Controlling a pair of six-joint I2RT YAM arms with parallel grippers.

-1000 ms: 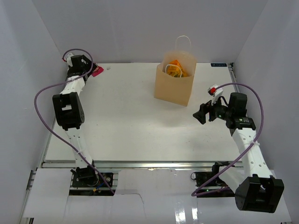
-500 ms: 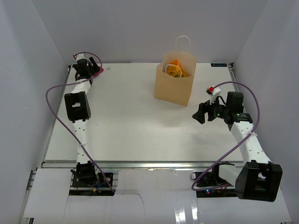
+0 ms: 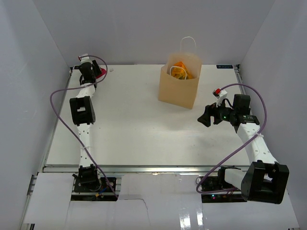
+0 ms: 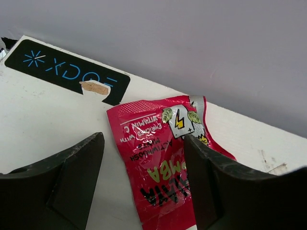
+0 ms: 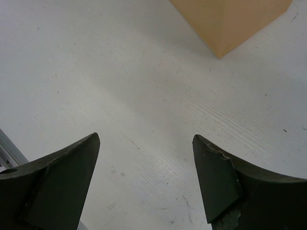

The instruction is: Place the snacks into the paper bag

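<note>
A magenta snack packet (image 4: pixel 158 158) lies flat on the table at the far left corner, by the back wall; in the top view only a sliver of the magenta packet (image 3: pixel 100 72) shows beside the arm. My left gripper (image 4: pixel 144 143) is open right over it, one finger on each side. The tan paper bag (image 3: pixel 178 88) stands upright at the back middle, with an orange pouch (image 3: pixel 181 70) and its white handles showing in its mouth. Its lower corner shows in the right wrist view (image 5: pixel 230 21). My right gripper (image 5: pixel 146 143) is open and empty above bare table, right of the bag.
A black label with blue lettering (image 4: pixel 67 72) is stuck on the table's back edge, left of the packet. The back wall (image 4: pixel 192 43) rises right behind it. A purple cable (image 3: pixel 60 98) loops off the left arm, and another cable (image 3: pixel 259 100) off the right arm.
My left arm has come down in the far left corner and its gripper now sits over the magenta packet. The right arm has barely shifted.
</note>
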